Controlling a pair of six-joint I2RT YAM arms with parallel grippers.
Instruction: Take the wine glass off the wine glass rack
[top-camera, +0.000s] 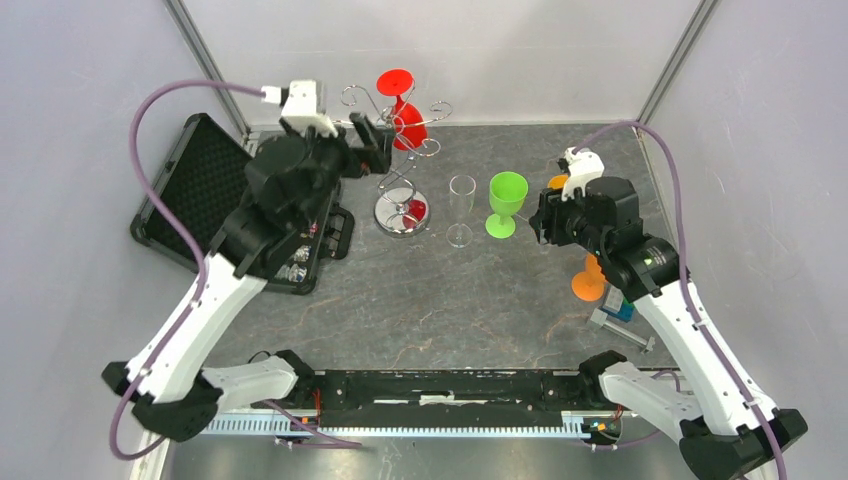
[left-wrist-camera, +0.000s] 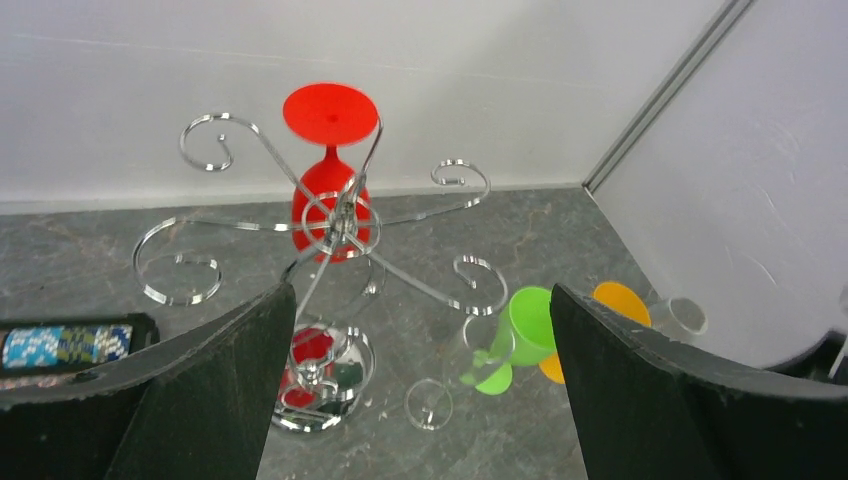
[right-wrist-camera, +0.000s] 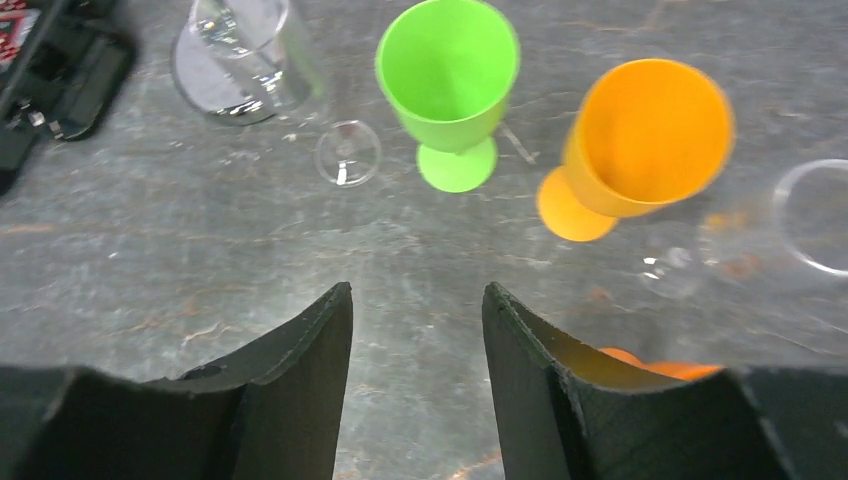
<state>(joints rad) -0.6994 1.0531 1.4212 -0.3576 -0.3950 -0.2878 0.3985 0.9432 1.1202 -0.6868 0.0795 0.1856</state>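
Left wrist view has the best seat: the chrome wire rack is dead ahead, its curled scroll arms fanning out and its round mirrored base shining on the grey, stone-patterned table. A glossy red wine glass hangs upside down on the rack's far side, flat foot on top, close to the far edge of the surface. The left gripper is spread wide, its matt black fingers framing the rack and holding nothing.

Top external view adds that this gripper sits just beside the rack's left side, up at scroll height, with a black case by the left edge.

Right wrist view gives the other side: the right gripper has its fingers parted and grips nothing. Beyond it stand a lime-green goblet, an orange goblet and a clear glass.
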